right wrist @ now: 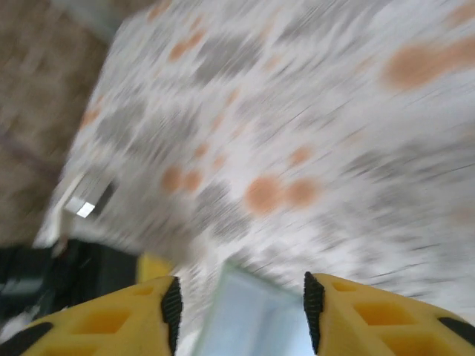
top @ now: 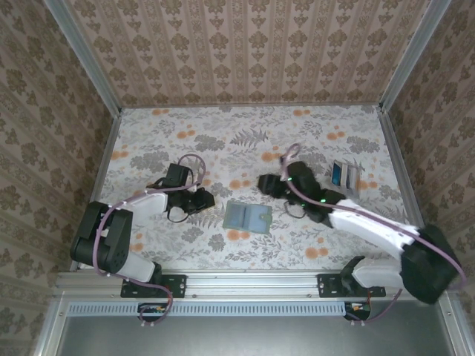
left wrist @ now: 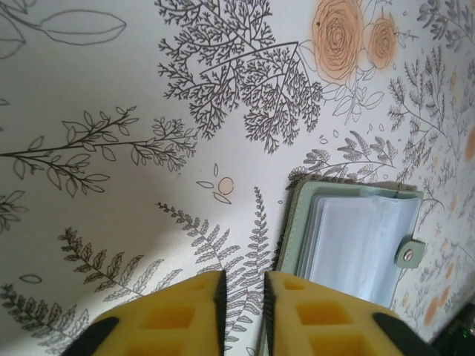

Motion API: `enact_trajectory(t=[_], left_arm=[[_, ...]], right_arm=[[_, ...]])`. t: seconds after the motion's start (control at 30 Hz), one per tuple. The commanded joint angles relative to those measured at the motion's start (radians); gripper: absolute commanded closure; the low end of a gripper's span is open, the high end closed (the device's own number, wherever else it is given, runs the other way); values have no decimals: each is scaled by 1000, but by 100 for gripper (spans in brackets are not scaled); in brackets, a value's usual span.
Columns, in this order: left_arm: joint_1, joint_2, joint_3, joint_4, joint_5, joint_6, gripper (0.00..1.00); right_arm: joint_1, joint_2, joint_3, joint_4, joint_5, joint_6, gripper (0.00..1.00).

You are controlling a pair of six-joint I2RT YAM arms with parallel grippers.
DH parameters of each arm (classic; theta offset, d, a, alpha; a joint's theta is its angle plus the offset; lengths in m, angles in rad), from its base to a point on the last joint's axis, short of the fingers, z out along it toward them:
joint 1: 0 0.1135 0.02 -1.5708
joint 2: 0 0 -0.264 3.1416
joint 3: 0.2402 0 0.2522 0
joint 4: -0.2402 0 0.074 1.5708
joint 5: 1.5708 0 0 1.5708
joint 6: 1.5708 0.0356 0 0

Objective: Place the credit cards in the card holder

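Patterned wallpaper (top: 245,52) closes in a counter (top: 223,141) covered by a matt cloth printed with grey ferns and orange blooms. The left hand (left wrist: 243,289) hangs low over it, its yellow foam-like fingers (left wrist: 178,311) parted by only a narrow slit with bare cloth showing between them, so it grips nothing. Just beside it lies the holder (left wrist: 364,245), spread open and flat towards the near edge, about midway between the left and right edges. It has a soft sage-green rim with rounded corners, glossy pale sleeves inside, and a small tab with a round snap (left wrist: 407,254) on its side. The right hand (right wrist: 241,293) stands over the holder's other side, fingers spread wide and empty. Its wrist view is blurred, but still shows the cloth's orange blooms and a pale blue rectangle between the fingers. Further out, the cards (top: 345,176) sit as a small, thin, hard-edged pile near the right edge, well apart from the holder; blue, white and grey faces show. By my reading, only the opening of the holder is done. The sleeves look empty, though I cannot be sure. Each card remains to be picked up, carried over and slid into a slot.
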Motion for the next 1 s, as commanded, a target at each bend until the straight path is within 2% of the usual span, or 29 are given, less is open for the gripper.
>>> enact_trajectory(t=[0.0,0.13,0.27,0.37,0.67,0.87,0.97], left_arm=[[-35,-82,4,-4,-104,30,70],[-52,-165,33,-80,-198,67,63],[-62,-250,29,-111,-309,93,57],[-63,-272,56,-168,-325,112,55],[-63,-302,3,-147,-315,99,56],[-63,-335,-5,-168,-317,111,57],[-58,-340,-9,-168,-318,111,58]], right_arm=[[-111,-112,20,-314,283,-190,45],[-254,-203,21,-404,409,-271,36],[-425,-124,26,-422,316,-316,29],[-514,-14,49,-440,247,-322,25],[-593,259,191,-433,277,-375,24],[-638,378,255,-426,246,-376,26],[-645,416,275,-451,283,-382,27]])
